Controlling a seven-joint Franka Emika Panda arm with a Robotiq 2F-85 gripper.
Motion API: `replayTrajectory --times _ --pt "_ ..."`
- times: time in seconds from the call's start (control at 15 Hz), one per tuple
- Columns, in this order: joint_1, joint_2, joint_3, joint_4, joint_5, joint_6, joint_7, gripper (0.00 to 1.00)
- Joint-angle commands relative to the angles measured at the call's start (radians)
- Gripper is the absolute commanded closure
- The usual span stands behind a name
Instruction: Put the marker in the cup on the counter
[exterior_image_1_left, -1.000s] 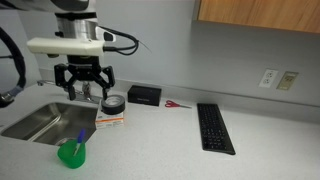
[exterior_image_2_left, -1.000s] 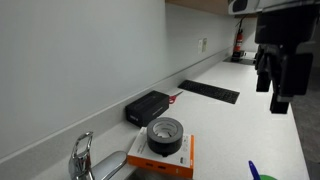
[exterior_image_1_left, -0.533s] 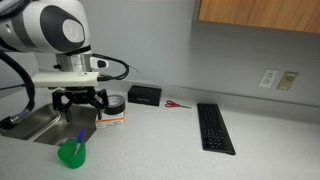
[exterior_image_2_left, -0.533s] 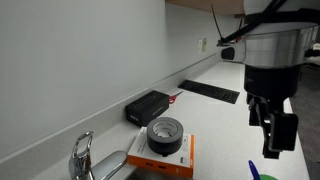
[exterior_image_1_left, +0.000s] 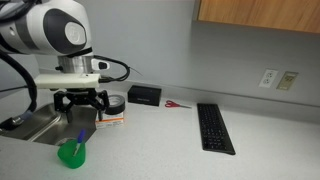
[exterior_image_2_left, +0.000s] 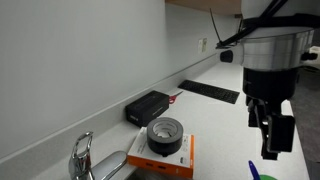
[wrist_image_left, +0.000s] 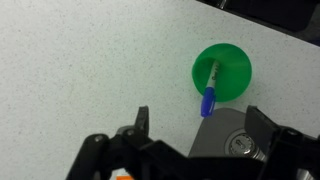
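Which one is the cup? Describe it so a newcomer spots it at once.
Start at the steel sink set into the pale counter. Just off its corner, near the counter's front edge, stands the cup. It is the only bright green thing there, with a blue marker sticking out, unlike the dark tape roll further back.

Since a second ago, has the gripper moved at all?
Yes. Against the tape roll, the gripper has dropped lower, toward the green cup holding the marker.
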Motion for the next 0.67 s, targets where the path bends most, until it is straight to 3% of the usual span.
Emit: replayTrajectory --times 0.0,0.6 --pt "0.013 0.052 0.0 -0.001 0.01 0.057 0.026 0.0" --pt "0.036 0.14 0.022 -0.004 0.054 0.081 0.011 0.0"
